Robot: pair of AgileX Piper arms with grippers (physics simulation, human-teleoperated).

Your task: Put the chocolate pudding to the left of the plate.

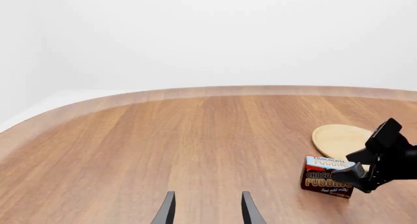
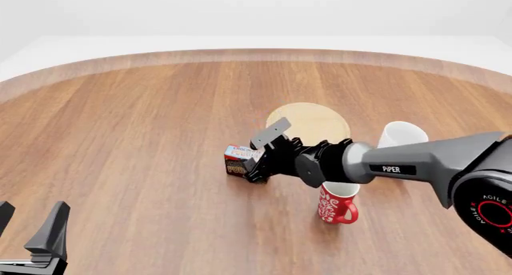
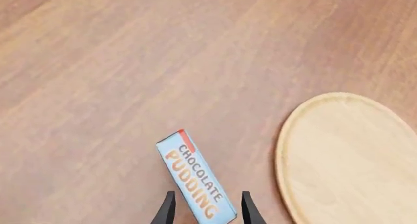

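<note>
A wooden table (image 2: pixel 144 137) holds a chocolate pudding box (image 2: pixel 237 159) standing just to the left of a round wooden plate (image 2: pixel 308 122), near it but not touching. The right gripper (image 2: pixel 260 161) reaches across from the right with its fingers (image 3: pixel 168 209) set on either side of the box's near end, though whether they press it I cannot tell. The left gripper (image 2: pixel 28 230) hangs well apart near the front left, fingers spread with nothing between them, and a red mug (image 2: pixel 336 204) stands in front of the plate and a white mug (image 2: pixel 400 134) right of it.
</note>
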